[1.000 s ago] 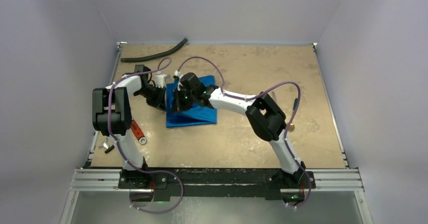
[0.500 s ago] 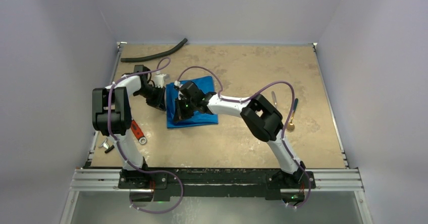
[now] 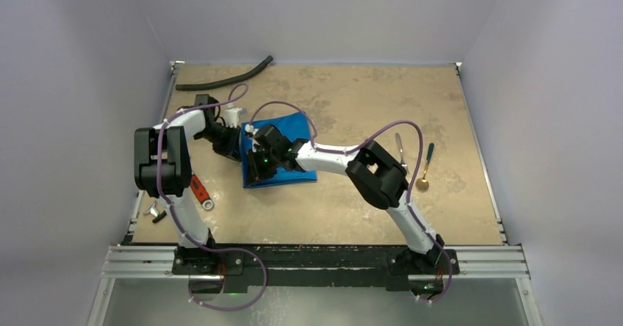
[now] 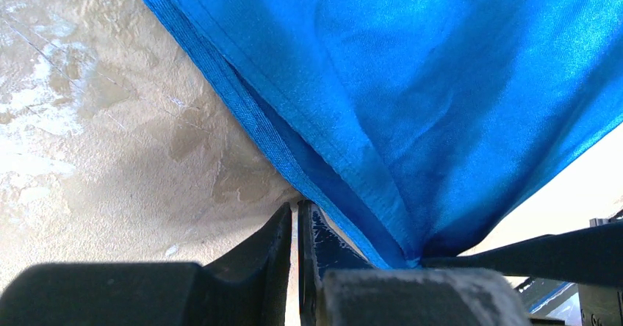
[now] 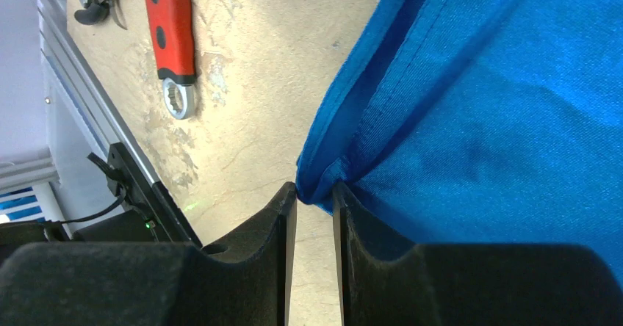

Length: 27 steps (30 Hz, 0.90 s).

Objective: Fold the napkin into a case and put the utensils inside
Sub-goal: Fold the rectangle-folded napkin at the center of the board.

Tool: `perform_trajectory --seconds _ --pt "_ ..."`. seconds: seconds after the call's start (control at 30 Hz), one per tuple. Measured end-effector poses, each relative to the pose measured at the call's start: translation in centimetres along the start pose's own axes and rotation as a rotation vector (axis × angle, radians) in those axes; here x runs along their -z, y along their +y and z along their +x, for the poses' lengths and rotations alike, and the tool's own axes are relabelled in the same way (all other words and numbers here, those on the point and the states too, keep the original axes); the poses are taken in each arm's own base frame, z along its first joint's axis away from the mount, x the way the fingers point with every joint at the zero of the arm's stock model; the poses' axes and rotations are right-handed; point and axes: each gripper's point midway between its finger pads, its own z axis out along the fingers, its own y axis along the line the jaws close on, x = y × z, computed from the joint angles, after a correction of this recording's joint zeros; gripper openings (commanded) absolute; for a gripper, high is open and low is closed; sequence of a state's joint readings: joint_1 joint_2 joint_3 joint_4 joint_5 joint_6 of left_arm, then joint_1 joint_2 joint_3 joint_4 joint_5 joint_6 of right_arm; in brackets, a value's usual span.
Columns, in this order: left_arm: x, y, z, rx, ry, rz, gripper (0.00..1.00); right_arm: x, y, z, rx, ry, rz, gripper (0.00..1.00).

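Since prior frames, R gripper [image 3: 256,170] was shifted toward the bases over napkin [image 3: 292,178]. Fork [image 3: 399,148] and spoon [image 3: 425,170] were thereby uncovered at right of table [image 3: 353,208], well apart from napkin. Napkin was found folded at centre-left, between both grippers. R jaws were parted narrowly, w/ napkin's folded corner seated between tips. L gripper [image 4: 294,212] jaws were nearly together at napkin's left edge. Cloth was bunched beside one finger; clamping could not be determined.

The napkin [image 3: 294,177], shiny blue, is lying partly folded with layered hems showing, toward nine o'clock of the table's middle. The silver fork [image 3: 398,145] and gold-bowled spoon [image 3: 423,183] are lying side by side, apart, at its three o'clock.
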<state>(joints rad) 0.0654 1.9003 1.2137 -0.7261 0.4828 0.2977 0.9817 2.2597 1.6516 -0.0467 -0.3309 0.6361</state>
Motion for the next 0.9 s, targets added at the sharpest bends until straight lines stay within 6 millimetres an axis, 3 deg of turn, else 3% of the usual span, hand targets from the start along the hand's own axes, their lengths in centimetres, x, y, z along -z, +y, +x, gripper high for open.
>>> perform_trajectory --seconds 0.03,0.17,0.27,0.33,0.5,0.63,0.77,0.9 --pt "0.0 0.0 0.0 0.000 0.000 0.000 0.07 0.0 0.1 -0.1 0.001 -0.001 -0.001 0.41" --pt "0.0 0.0 0.0 0.000 0.000 0.000 0.07 0.1 0.7 -0.4 0.005 -0.009 -0.011 0.52" --pt "0.0 0.0 0.0 0.000 0.000 -0.001 0.07 0.2 1.0 -0.7 0.008 -0.015 -0.016 0.55" --pt "0.0 0.1 0.0 0.000 0.001 -0.003 0.07 0.3 1.1 -0.7 0.009 -0.016 -0.019 0.52" --pt "0.2 0.2 0.1 0.008 0.012 -0.008 0.06 1.2 2.4 -0.9 -0.001 -0.009 -0.060 0.34" --pt "0.7 1.0 0.3 0.031 0.027 -0.026 0.06 3.9 4.2 -2.0 -0.012 -0.034 -0.123 0.27" --pt "1.8 2.0 0.0 0.045 0.030 -0.054 0.09 8.1 4.7 -5.5 -0.013 -0.122 -0.161 0.20" --pt "3.2 2.1 -1.1 0.036 0.020 -0.068 0.18 11.8 1.1 -11.1 -0.022 -0.248 -0.112 0.11"
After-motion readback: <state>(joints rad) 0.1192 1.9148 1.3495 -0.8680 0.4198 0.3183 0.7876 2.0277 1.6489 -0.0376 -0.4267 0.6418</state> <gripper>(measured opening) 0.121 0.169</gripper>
